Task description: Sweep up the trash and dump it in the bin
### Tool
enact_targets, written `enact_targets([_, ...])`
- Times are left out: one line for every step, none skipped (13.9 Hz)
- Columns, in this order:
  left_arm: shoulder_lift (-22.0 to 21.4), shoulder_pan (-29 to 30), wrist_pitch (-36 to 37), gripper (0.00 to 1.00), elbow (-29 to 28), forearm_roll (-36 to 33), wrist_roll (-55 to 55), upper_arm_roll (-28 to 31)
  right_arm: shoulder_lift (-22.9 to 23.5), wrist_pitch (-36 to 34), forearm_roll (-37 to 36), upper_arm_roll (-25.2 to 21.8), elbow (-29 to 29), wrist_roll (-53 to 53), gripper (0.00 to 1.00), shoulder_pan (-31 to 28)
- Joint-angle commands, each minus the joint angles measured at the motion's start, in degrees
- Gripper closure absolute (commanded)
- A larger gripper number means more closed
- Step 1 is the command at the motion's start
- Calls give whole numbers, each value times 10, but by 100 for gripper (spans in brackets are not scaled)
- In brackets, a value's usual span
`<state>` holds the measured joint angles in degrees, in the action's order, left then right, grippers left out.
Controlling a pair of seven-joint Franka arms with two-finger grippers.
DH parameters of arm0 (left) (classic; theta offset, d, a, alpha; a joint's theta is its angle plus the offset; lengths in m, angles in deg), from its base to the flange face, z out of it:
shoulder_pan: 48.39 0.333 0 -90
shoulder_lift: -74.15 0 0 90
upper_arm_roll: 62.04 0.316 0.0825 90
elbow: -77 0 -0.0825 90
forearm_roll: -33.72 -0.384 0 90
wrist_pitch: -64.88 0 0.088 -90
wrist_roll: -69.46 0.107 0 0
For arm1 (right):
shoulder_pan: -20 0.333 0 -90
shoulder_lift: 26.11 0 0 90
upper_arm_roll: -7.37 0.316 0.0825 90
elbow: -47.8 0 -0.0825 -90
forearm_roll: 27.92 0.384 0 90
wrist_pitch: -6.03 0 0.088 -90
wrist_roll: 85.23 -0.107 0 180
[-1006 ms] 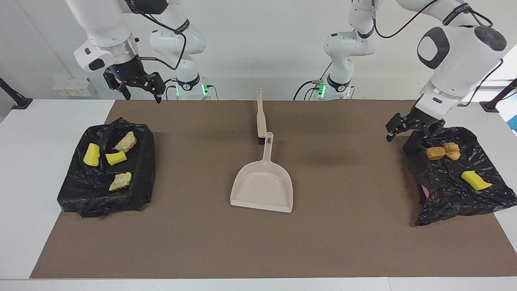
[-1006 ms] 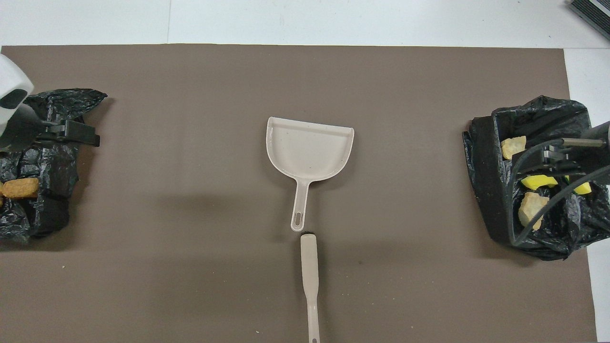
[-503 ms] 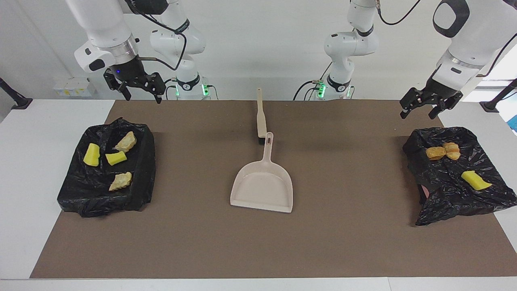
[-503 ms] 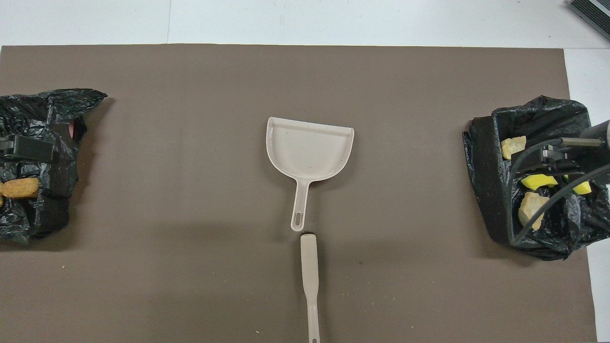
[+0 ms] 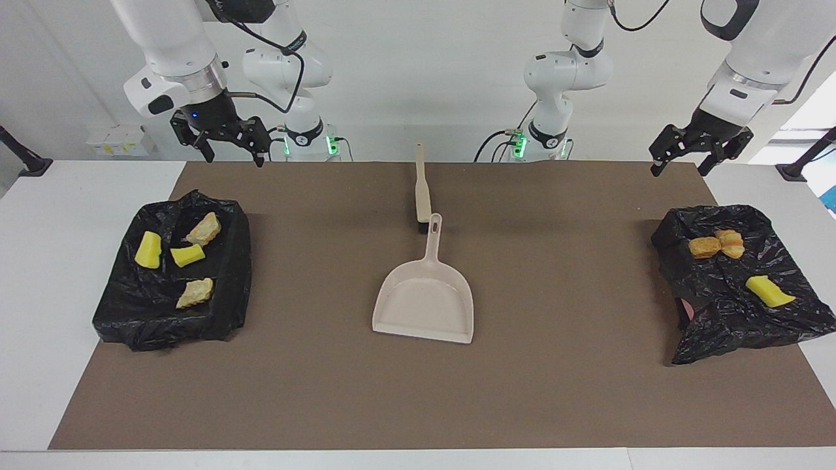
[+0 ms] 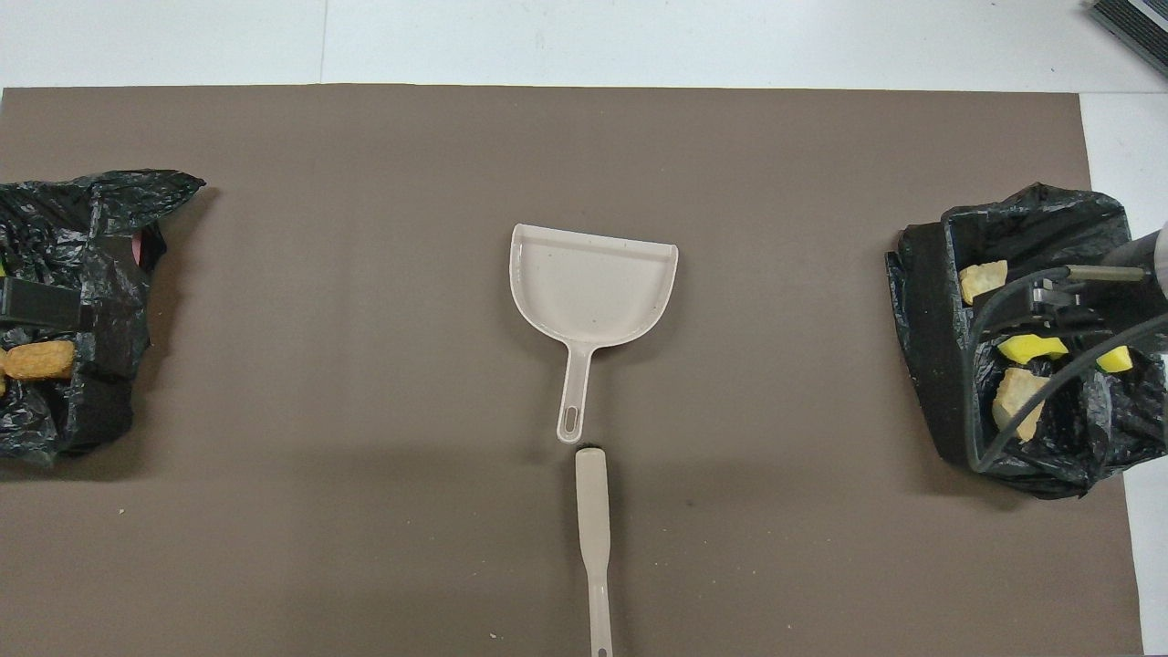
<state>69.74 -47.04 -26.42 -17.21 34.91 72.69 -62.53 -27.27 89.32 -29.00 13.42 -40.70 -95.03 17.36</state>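
- Four pieces of the trash (image 5: pixel 175 260), two bright yellow chunks and two tan bread-like bits, are seen lying in the black-lined bin (image 5: pixel 232 287) toward the right arm's end.
- Three more, two golden-brown and one yellow, are seen on the black-lined bin (image 5: pixel 718 313) toward the left arm's end.

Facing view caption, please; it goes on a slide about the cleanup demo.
Seven trash pieces lie in two black-lined bins; dustpan and brush sit mid-table.

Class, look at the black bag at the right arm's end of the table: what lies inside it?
Inside the black bag: two yellow chunks and two tan bread pieces. Anything beneath its folds stays hidden.
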Motion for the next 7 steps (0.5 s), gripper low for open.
enact_targets([-6, 9, 9, 0, -3, -8, -1, -7, 0, 6, 11, -2, 2, 14, 0, -4])
enact_targets([-5, 9, 9, 0, -3, -8, -1, -7, 0, 6, 11, -2, 1, 16, 0, -4])
enact_targets([-5, 9, 9, 0, -3, -8, -1, -7, 0, 6, 11, -2, 1, 16, 0, -4])
enact_targets([-5, 8, 9, 0, -3, -8, -1, -7, -1, 6, 11, -2, 1, 16, 0, -4])
enact_targets([-5, 8, 9, 0, -3, -8, -1, -7, -1, 6, 11, -2, 1, 16, 0, -4])
enact_targets([-5, 8, 9, 0, -3, -8, -1, -7, -1, 6, 11, -2, 0, 16, 0, -4])
enact_targets([-5, 8, 9, 0, -3, -8, 0, -7, -2, 6, 11, -2, -1, 16, 0, -4])
